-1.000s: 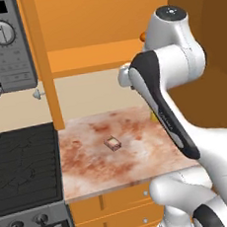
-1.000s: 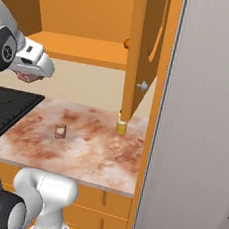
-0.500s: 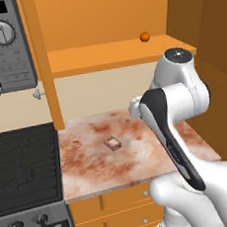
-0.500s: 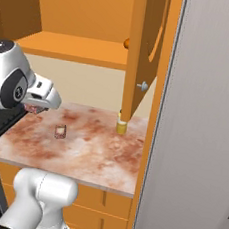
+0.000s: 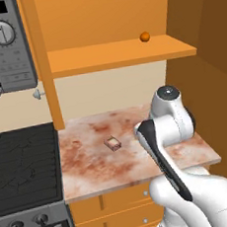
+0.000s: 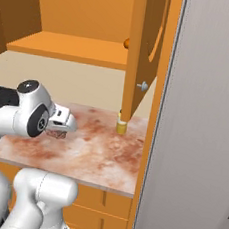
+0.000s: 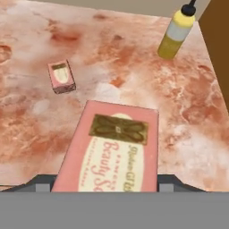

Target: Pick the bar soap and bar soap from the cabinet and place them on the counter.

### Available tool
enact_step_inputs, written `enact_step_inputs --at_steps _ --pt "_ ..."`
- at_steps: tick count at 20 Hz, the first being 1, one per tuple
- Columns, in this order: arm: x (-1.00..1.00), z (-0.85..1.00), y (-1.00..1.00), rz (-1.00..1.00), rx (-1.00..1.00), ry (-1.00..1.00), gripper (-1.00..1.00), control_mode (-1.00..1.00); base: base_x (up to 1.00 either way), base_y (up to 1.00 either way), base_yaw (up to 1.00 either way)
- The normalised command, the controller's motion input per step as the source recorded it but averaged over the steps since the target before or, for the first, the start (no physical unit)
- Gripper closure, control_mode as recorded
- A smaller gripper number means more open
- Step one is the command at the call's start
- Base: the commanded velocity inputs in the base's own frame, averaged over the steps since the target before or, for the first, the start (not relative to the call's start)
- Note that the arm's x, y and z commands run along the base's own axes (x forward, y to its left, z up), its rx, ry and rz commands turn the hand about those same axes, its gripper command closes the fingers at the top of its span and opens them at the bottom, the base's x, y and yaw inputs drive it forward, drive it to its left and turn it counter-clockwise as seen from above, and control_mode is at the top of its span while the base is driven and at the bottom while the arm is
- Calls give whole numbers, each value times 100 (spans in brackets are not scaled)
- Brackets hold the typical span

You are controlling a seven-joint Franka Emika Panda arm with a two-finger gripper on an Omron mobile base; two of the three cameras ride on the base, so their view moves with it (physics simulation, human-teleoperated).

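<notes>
So the hand view has the second bar soap (image 7: 112, 150) sitting right up against the camera, pink wrapper, gold emblem, label facing up. It sits between the two fingertips (image 7: 44, 184), which peek out on either side of it, so I'd call that clamped on the bar across its width. The gripper (image 6: 59, 133) hangs low over the counter (image 6: 102, 155) in the right base view, with something pinkish under the wrist, which fits.

If the step here is the put-down, my take on doing it well: keep the bar flat like it is now, go straight down until the underside meets the stone, then let go. Dropping it from a height is how a block like that could tip onto an edge or skid. I can't tell from these shots how much air is left under it, so go slow at the end.

Next out, the first bar soap (image 7: 61, 77) already lies on the counter, ahead and to the left in the hand view, clear of the held one. In the left base view it's the little block (image 5: 112, 143) mid-counter. Plenty of open stone around, so no reason to crowd it.

Further back stands the yellow bottle (image 7: 177, 33) with the dark cap, upright near the cabinet door (image 6: 141, 49). Keep away from that.

Way up on the cabinet shelf (image 5: 119, 53) an orange ball (image 5: 145, 36) sits alone. Not our problem.
</notes>
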Motion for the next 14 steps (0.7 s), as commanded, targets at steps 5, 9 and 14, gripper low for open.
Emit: enact_step_inputs --at_steps 5,9,14 --pt "100 -86 -15 -3 -6 5 100 -100 0 0 0" --pt "100 -59 0 -1 -6 6 100 -100 0 0 0" --pt "85 -33 0 -1 1 4 100 -100 0 0 0"
